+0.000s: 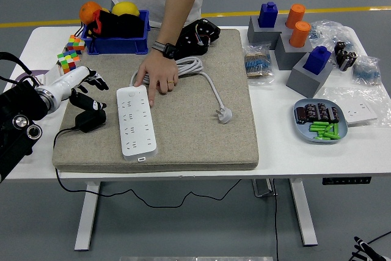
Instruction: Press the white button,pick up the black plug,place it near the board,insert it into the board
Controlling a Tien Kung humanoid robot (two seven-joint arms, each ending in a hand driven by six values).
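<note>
The white power strip (135,121) lies lengthwise on the grey pad (201,132), to the right of the robot's left hand (84,88) and apart from it. Its near end points at the table's near edge; its far end lies under a person's hand (158,75), whose fingers press down on it. The white button cannot be made out at this resolution.

The black plug (90,119) sits on the pad's left margin, just below and on the near side of the left hand. Its thin black cord trails off over the pad's left edge. The hand hovers above the plug with fingers spread and holding nothing; whether any fingertip touches the plug is unclear. The white forearm segment (61,87) runs back to the black arm at the picture's left edge.

Further right of the hand, a white three-pin plug (224,114) rests on the pad, its grey cable (194,65) coiled beyond the person's wrist.

Beyond the hand, at the table's far left, stand a coloured cube (71,52) and a blue bin (116,41).
</note>
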